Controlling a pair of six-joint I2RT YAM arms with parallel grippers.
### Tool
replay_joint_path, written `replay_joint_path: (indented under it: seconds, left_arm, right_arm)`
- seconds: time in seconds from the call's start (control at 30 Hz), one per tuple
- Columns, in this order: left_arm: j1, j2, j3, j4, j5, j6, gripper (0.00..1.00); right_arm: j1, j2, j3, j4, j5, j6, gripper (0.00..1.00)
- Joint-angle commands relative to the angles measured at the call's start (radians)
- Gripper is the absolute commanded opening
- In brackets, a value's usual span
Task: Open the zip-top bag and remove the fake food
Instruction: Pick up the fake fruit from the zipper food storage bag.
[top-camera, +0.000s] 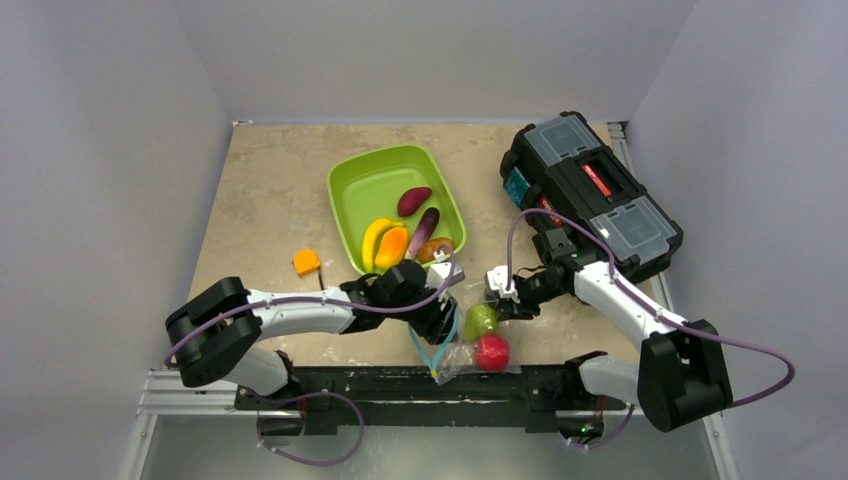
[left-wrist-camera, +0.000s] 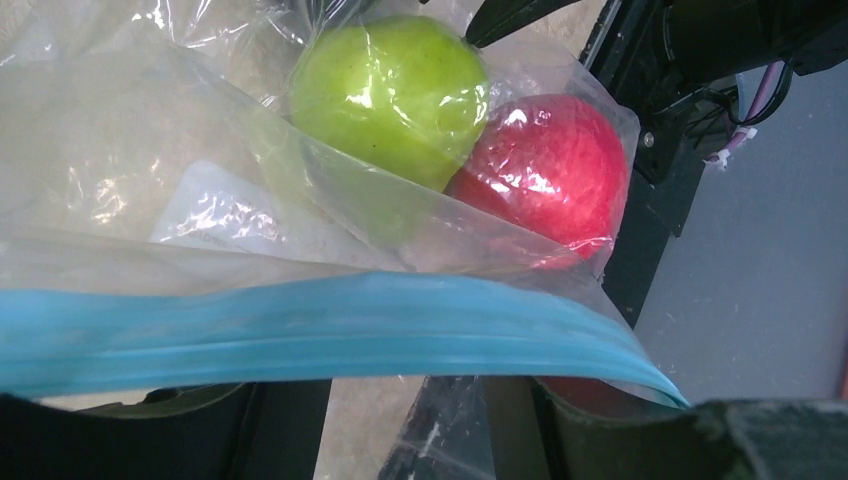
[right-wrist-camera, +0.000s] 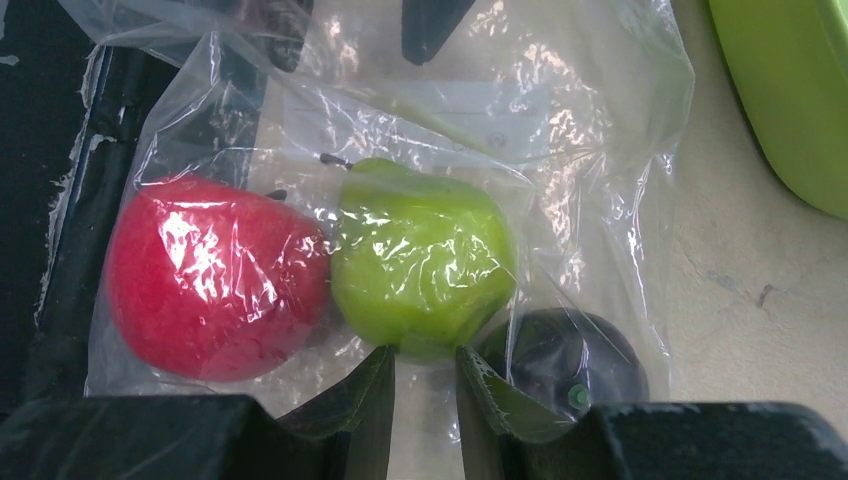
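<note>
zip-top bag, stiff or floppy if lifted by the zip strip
Likely floppy: the zip-top bag is thin, crinkled film. It would probably sag under the green pear and red apple, round enough to roll inside.

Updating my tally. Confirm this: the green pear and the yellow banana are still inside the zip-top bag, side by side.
Wrong on one point. Beside the green pear inside the zip-top bag sits the red apple, not the yellow banana; the right wrist view shows it. The banana lies in the green tray in the top view.
</note>
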Motion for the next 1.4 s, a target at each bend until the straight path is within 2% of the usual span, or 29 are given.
replay_joint_path:
  seconds: [0.0,0.4,0.6,0.83,1.0,1.17,1.37]
  left_arm:
    - [-0.021,0.009,-0.001,0.096,-0.049,0.030,0.53]
    - [-0.064,0.099,0.003,0.210,-0.095,-0.052,0.56]
    - [-0.066,0.077,-0.042,0.314,-0.104,-0.103,0.55]
    - [-0.065,0.029,-0.064,0.302,-0.141,-0.115,0.44]
    - [-0.065,-0.053,-0.100,0.269,-0.179,-0.117,0.42]
    - [-0.065,-0.103,-0.119,0.247,-0.159,-0.122,0.41]
    - [-0.065,-0.082,-0.143,0.264,-0.116,-0.139,0.28]
  right_arm:
    - [0.007,-0.001,0.031,0.034,-0.047,0.057,0.27]
    - [0.007,0.000,0.023,0.079,-0.054,0.147,0.27]
    - [0.006,-0.004,0.010,0.090,-0.052,0.160,0.27]
    - [0.007,-0.011,0.003,0.097,-0.057,0.169,0.27]
    - [0.007,-0.020,0.001,0.098,-0.054,0.173,0.30]
    - [0.006,-0.031,0.002,0.089,-0.072,0.163,0.34]
    - [0.005,-0.043,0.012,0.049,-0.107,0.124,0.38]
